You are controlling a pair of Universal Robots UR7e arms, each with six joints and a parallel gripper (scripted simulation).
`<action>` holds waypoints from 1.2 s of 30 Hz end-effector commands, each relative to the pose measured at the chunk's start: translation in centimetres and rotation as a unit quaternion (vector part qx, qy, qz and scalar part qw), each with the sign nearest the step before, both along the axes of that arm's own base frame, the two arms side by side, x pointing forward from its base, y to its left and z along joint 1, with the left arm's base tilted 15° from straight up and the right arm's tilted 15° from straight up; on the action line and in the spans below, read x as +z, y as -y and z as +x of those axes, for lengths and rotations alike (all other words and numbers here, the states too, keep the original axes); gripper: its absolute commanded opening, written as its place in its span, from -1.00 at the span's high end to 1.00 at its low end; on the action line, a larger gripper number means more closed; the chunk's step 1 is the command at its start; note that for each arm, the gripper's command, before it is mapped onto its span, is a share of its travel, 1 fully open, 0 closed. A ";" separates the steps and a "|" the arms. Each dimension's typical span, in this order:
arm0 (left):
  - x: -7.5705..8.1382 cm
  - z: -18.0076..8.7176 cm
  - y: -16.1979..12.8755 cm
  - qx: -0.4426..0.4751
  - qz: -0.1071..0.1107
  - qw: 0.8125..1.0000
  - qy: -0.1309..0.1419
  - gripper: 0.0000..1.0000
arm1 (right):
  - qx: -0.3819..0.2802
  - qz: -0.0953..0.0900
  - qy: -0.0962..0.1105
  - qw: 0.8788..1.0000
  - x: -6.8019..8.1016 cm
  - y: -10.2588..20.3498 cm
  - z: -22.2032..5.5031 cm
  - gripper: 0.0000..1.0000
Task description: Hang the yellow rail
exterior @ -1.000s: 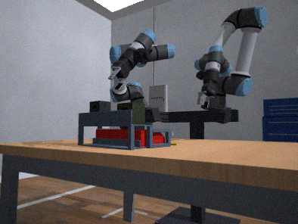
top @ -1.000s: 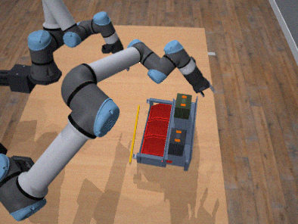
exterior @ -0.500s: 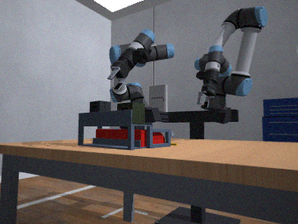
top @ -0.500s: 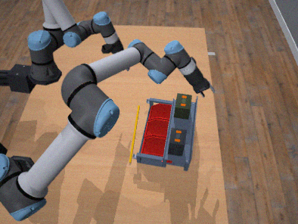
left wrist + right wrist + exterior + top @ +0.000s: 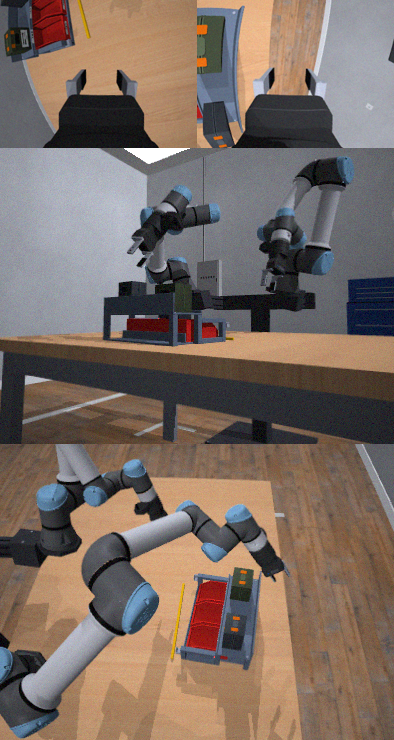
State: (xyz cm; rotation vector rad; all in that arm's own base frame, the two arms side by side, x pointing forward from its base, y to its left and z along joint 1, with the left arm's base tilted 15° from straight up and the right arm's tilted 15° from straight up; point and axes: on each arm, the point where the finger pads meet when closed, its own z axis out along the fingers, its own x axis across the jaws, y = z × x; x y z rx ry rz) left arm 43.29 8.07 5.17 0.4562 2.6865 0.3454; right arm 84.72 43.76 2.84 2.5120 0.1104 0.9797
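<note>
Well apart from all 4 fingers lies the yellow rail.

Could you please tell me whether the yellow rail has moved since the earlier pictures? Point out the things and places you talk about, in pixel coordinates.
No, the yellow rail (image 5: 178, 619) (image 5: 84, 19) still lies beside the shelf (image 5: 255, 614).
</note>
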 end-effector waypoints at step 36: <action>0.0 0.0 0.0 0.000 0.000 1.000 0.001 -1.00 | -0.070 -0.034 -0.194 0.978 14.9 55.4 -3.0 -1.00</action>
